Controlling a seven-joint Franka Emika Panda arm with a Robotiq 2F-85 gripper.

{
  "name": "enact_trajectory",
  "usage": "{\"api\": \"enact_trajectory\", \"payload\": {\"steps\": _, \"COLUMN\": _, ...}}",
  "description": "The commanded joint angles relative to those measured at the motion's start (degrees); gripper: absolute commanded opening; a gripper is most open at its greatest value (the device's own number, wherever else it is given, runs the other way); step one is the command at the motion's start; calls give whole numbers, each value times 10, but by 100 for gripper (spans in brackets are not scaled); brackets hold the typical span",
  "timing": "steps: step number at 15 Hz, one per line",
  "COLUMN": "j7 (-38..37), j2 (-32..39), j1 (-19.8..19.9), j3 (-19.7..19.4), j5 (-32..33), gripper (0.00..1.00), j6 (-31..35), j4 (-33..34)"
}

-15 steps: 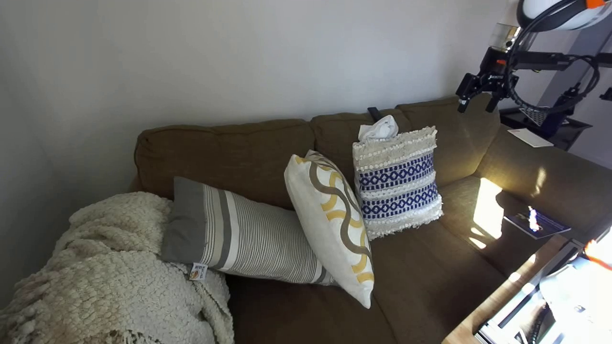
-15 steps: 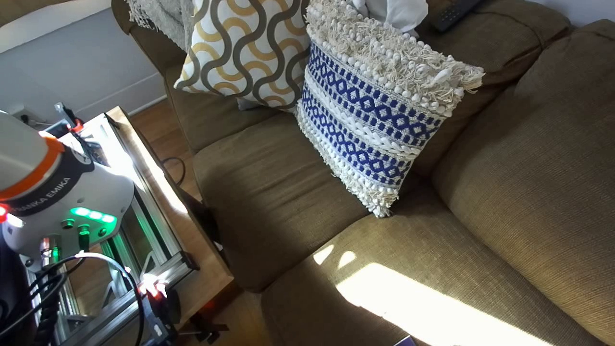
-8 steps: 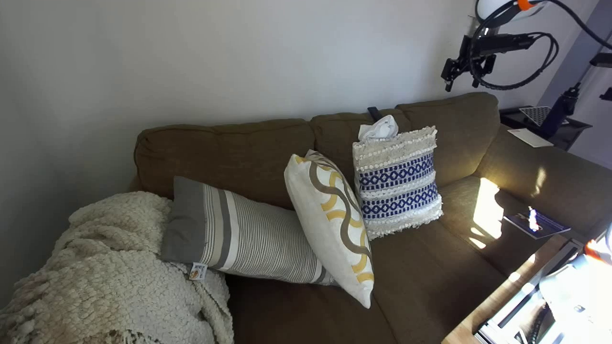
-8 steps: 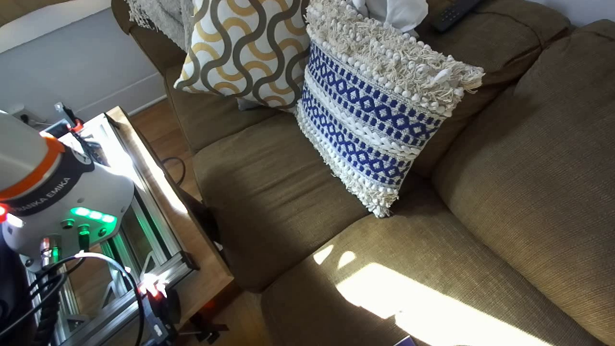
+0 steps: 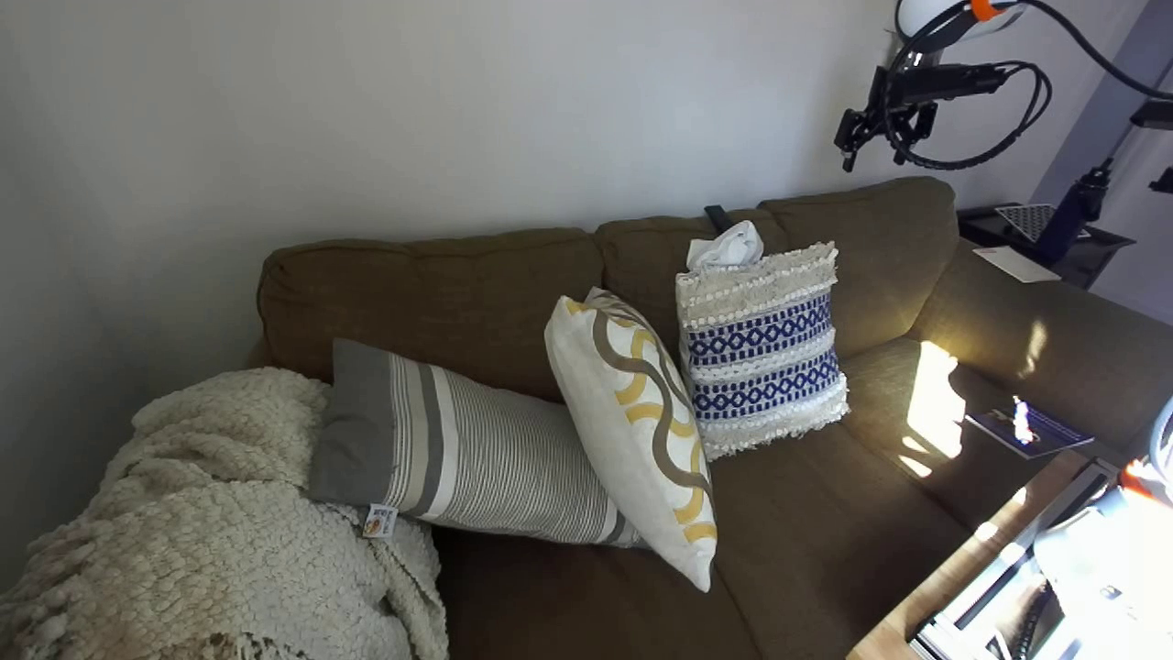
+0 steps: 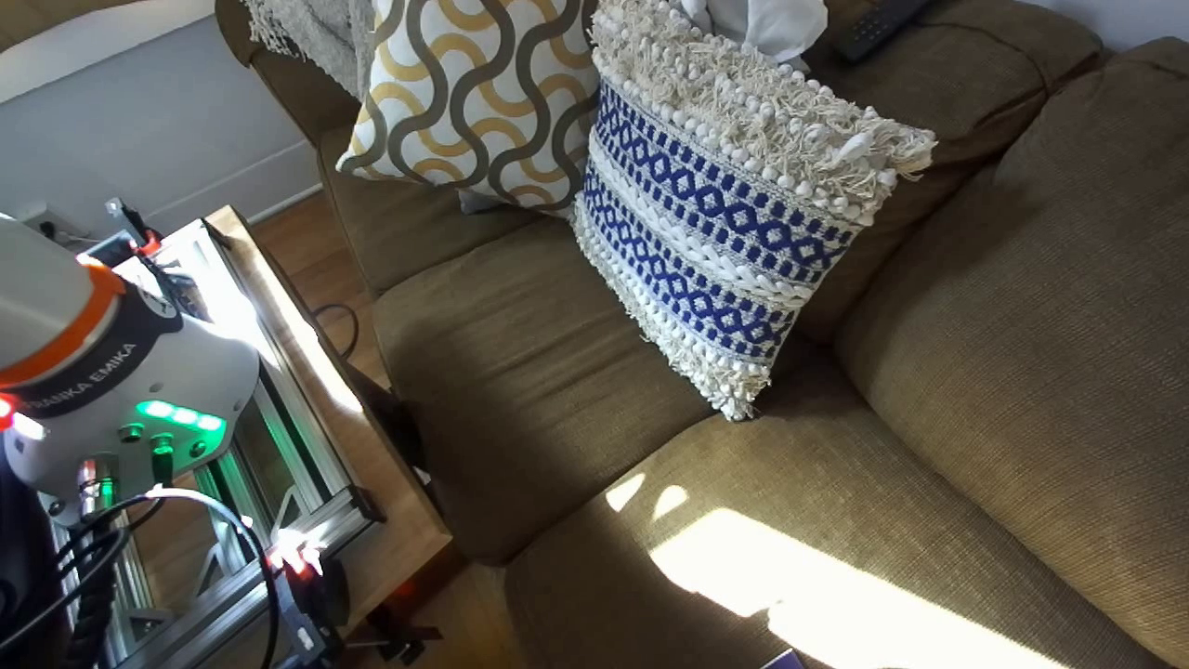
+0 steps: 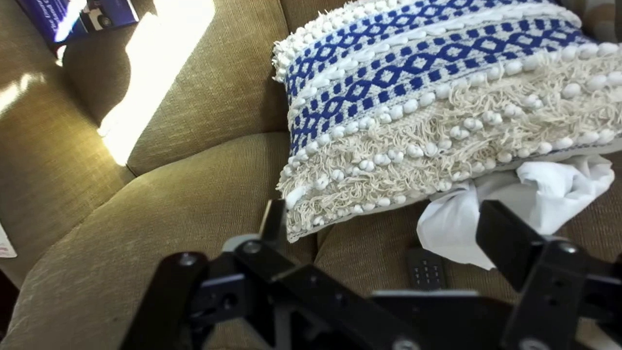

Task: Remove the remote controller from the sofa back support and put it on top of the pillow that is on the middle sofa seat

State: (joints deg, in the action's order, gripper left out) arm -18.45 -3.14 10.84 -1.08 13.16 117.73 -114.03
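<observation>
The black remote controller lies on top of the brown sofa back support, beside a white crumpled cloth. It also shows in an exterior view and in the wrist view, where the gripper body hides its near end. The navy-and-white pillow leans upright against the back on the middle sofa seat; it fills the upper right of the wrist view. My gripper is open and empty, in the air above the back, to the right of the remote. Its fingers spread wide in the wrist view.
The white cloth lies between pillow and remote. A swirl-patterned cushion, a striped pillow and a knitted blanket are further left. A wall rises behind the sofa. A booklet lies on the right seat.
In an exterior view my gripper has moved left and up, nearer the remote, slowing in the last half second. The remote, pillows and cloth have not moved.
</observation>
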Motion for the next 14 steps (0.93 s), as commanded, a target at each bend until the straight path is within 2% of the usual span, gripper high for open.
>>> {"api": "enact_trajectory", "payload": {"steps": 1, "j7": -37, "j2": -41, "j1": -14, "j3": -21, "j5": -12, "gripper": 100, "j6": 97, "j4": -62}}
{"api": "enact_trajectory", "payload": {"steps": 4, "j7": 5, "j2": 9, "j1": -10, "j3": -37, "j5": -35, "gripper": 100, "j6": 205, "j4": -59}}
{"api": "enact_trajectory", "payload": {"steps": 6, "j7": 67, "j2": 59, "j1": -11, "j3": -49, "j5": -89, "gripper": 100, "j6": 269, "j4": -39}}
{"api": "enact_trajectory", "payload": {"steps": 8, "j7": 165, "j2": 122, "j1": -10, "j3": -52, "j5": -165, "gripper": 100, "j6": 297, "j4": 6}}
{"api": "enact_trajectory", "payload": {"steps": 9, "j7": 210, "j2": 152, "j1": -11, "j3": -42, "j5": -196, "gripper": 100, "j6": 280, "j4": 42}}
{"api": "enact_trajectory", "payload": {"steps": 10, "j7": 256, "j2": 183, "j1": 26, "j3": -10, "j5": -204, "gripper": 100, "j6": 249, "j4": 84}}
{"api": "enact_trajectory", "payload": {"steps": 11, "j7": 301, "j2": 207, "j1": 13, "j3": -35, "j5": -211, "gripper": 100, "j6": 222, "j4": 115}}
{"api": "enact_trajectory", "payload": {"steps": 14, "j7": 340, "j2": 275, "j1": 17, "j3": -45, "j5": -150, "gripper": 100, "j6": 135, "j4": 217}}
